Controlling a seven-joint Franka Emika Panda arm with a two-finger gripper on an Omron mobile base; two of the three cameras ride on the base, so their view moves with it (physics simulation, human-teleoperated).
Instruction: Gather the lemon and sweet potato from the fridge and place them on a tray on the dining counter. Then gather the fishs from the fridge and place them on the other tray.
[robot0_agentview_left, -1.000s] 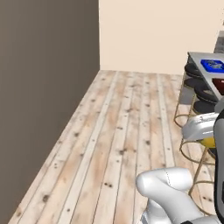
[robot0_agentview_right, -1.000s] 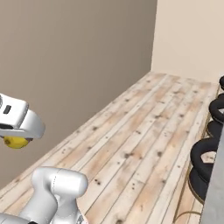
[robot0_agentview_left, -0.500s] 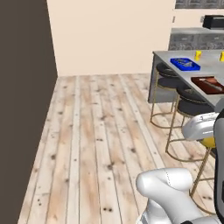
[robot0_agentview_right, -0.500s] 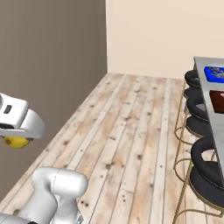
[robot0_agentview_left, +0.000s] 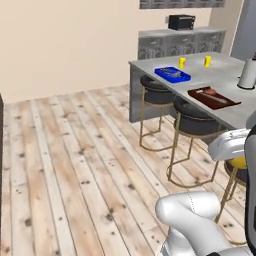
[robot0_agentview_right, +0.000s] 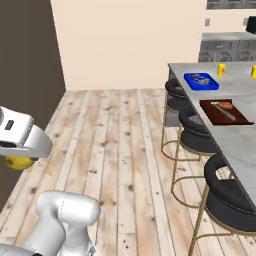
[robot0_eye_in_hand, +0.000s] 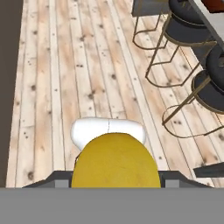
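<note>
My gripper is shut on the lemon, a round yellow fruit low in the hand view, held above the wooden floor. The lemon also hangs under my white hand at the right of the left base view, and at the left edge of the right base view. The dining counter stands ahead to the right. On it lie the blue tray and a reddish-brown tray with a small orange-red sweet potato on it. The fridge is partly in view.
Dark round stools on thin gold legs line the counter's near side. Two yellow cups and a paper towel roll stand on the counter. A dark wall is on the left. Open plank floor lies ahead.
The whole picture has swung as the base turned: the dark wall slid off to the left, and the counter with both trays came into fuller view. The lemon stays in the gripper.
</note>
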